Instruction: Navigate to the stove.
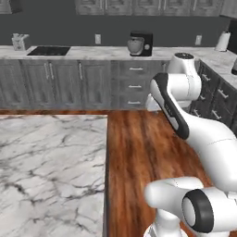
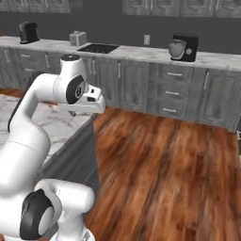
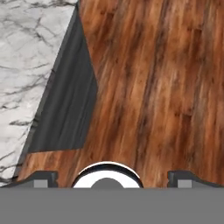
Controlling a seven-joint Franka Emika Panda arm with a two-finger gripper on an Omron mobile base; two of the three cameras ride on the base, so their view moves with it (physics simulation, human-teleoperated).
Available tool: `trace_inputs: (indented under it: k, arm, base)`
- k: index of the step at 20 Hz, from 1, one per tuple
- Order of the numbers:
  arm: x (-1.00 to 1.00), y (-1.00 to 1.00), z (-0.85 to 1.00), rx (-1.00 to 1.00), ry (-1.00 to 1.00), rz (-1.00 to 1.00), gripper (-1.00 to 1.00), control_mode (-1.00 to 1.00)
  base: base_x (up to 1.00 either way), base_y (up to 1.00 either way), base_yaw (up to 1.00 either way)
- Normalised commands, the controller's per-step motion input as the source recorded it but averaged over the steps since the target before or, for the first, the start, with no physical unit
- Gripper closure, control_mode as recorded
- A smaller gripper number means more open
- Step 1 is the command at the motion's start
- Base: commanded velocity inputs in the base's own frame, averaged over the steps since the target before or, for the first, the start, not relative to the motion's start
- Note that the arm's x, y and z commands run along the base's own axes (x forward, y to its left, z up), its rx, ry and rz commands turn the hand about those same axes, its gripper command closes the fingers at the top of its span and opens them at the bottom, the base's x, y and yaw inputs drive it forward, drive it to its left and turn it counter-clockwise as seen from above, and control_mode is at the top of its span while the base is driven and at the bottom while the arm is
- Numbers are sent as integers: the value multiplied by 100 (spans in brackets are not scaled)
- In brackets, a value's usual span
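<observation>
We are seeing the stove (image 1: 48,51) lying flat in the far counter (image 1: 92,53), well apart from us across the wood floor (image 1: 143,148), left of the stand mixer (image 1: 140,44); our claw (image 3: 112,177) is hanging wide open over the floor, gripping nothing, beside the marble island (image 1: 51,171).

A black stove (image 1: 48,51) is showing against a pale marbled counter (image 1: 102,53). Grey cabinets (image 1: 69,83) are running beneath it, with a dark grey wall (image 1: 115,32) behind. A black and silver mixer (image 1: 140,44) is standing on the counter. The island top (image 1: 51,171) is showing white marble with dark grey veins, and its side (image 3: 70,109) is looking dark grey. The floor (image 1: 139,152) is showing reddish-brown wood grain. The arm (image 1: 194,129) is appearing white with black joints.
</observation>
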Motion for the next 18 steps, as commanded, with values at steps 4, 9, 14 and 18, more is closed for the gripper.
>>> trace_inputs:
  k: [4,9,14,18]
  arm:
    - [0,0,0,0,0,0,-100,100]
    - [0,0,0,0,0,0,-100,100]
    - [0,0,0,0,0,0,-100,100]
    - [0,0,0,0,0,0,-100,100]
  base:
    - [100,-68,39]
    - [100,-57,38]
    - [100,-58,34]
    - [100,-72,21]
